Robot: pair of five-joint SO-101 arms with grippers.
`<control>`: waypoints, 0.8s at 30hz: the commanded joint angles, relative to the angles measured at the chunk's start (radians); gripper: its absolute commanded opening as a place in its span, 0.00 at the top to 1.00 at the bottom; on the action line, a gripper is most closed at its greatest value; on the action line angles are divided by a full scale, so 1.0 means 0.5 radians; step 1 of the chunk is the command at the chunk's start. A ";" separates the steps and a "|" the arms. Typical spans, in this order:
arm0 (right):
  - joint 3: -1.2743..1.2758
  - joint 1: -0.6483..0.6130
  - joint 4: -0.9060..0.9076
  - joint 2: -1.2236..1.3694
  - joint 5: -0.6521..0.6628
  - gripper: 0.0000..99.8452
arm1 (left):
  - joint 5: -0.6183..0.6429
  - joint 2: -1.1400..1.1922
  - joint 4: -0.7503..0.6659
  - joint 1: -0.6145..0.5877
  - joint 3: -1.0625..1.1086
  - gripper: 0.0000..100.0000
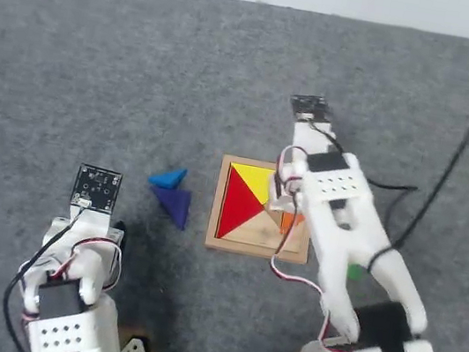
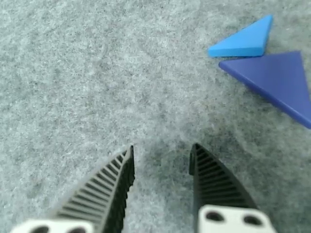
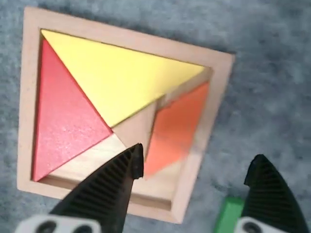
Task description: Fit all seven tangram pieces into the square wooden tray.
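Note:
The square wooden tray (image 1: 218, 202) lies mid-table and holds a red triangle (image 1: 237, 205), a yellow triangle (image 1: 256, 181) and an orange piece (image 1: 291, 223). In the right wrist view the tray (image 3: 29, 102) shows the red triangle (image 3: 60, 121), the yellow triangle (image 3: 121, 82) and the orange piece (image 3: 177, 124) near the rim. My right gripper (image 3: 198, 158) hangs open above the orange piece and that rim, holding nothing. My left gripper (image 2: 160, 155) is open low over the carpet. A light blue triangle (image 2: 245, 40) and a dark blue triangle (image 2: 277, 80) lie a short way beyond it.
A green piece (image 1: 353, 271) lies on the carpet outside the tray's right side, partly under the right arm; it shows as a green piece (image 3: 227, 213) beside one finger. The light blue triangle (image 1: 168, 178) and dark blue triangle (image 1: 173, 206) sit left of the tray. Grey carpet all around.

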 commanded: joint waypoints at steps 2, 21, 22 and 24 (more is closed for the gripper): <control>0.068 0.084 0.026 -0.130 0.101 0.66 | -0.031 -0.037 0.009 0.000 -0.014 0.81; -0.516 0.155 -0.005 0.649 0.117 0.66 | -0.031 -0.037 0.009 0.000 -0.014 0.81; -0.522 0.161 -0.005 0.634 0.117 0.66 | -0.031 -0.037 0.009 0.000 -0.014 0.81; -0.519 0.167 0.014 0.563 0.117 0.66 | -0.031 -0.037 0.009 0.000 -0.014 0.81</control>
